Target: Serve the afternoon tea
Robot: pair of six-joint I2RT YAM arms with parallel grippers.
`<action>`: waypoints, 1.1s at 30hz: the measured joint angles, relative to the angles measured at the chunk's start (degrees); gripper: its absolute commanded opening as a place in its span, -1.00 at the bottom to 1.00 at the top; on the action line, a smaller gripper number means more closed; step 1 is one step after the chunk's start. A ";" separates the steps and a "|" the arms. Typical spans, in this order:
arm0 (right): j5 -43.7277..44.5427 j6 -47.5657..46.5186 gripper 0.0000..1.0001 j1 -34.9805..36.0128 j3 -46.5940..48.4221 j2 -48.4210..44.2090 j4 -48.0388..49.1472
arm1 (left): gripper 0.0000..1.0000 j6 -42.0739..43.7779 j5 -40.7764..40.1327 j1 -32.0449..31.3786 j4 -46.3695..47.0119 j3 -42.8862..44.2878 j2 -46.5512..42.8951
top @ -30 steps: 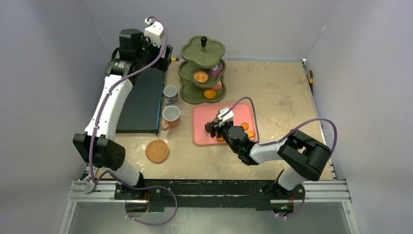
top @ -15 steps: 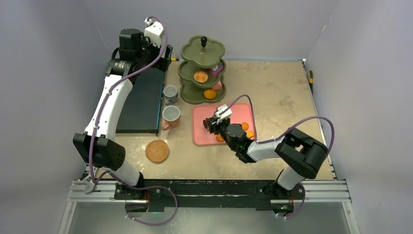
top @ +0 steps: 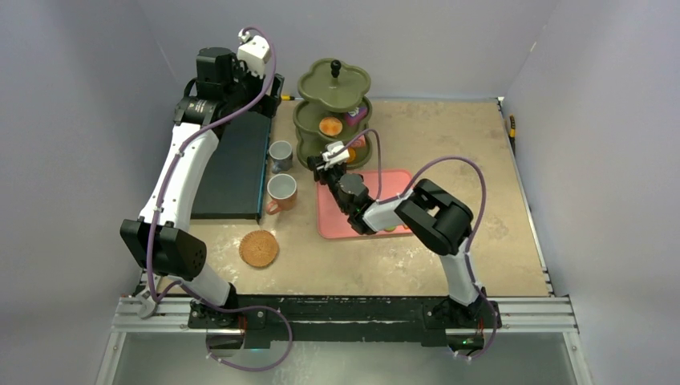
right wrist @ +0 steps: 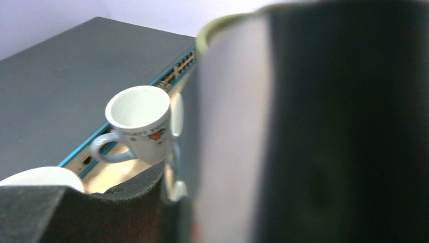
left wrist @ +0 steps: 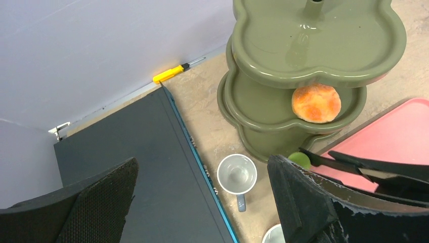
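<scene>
My right gripper (top: 321,166) is shut on the black tongs (left wrist: 354,164), which pinch a green round (left wrist: 299,160) beside the bottom tier of the green stand (top: 334,112). In the right wrist view the tongs (right wrist: 303,126) fill the frame as a blur. An orange round (top: 330,126) lies on the stand's middle tier. Left of the stand is the small grey mug (top: 280,155), with the orange mug (top: 281,192) in front of it. My left gripper (top: 269,87) hangs open and empty high at the back left.
The pink tray (top: 401,180) lies right of the mugs, partly under my right arm. A long black box (top: 232,164) runs along the left side. A round brown disc (top: 258,248) lies near the front. A yellow screwdriver (left wrist: 169,74) rests by the back wall.
My right arm has swung from over the pink tray to the back left, carrying the tongs to the foot of the stand. The left arm has not moved.
</scene>
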 measured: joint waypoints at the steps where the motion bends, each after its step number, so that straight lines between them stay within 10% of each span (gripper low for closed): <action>1: 0.44 -0.28 -0.22 -0.24 1.05 1.46 0.61 | 0.98 0.22 -0.13 0.00 0.00 0.00 0.00; 33: 9.51 -0.72 0.32 -0.87 9.31 14.03 10.88 | 0.98 2.01 -0.76 0.00 0.02 -0.26 0.02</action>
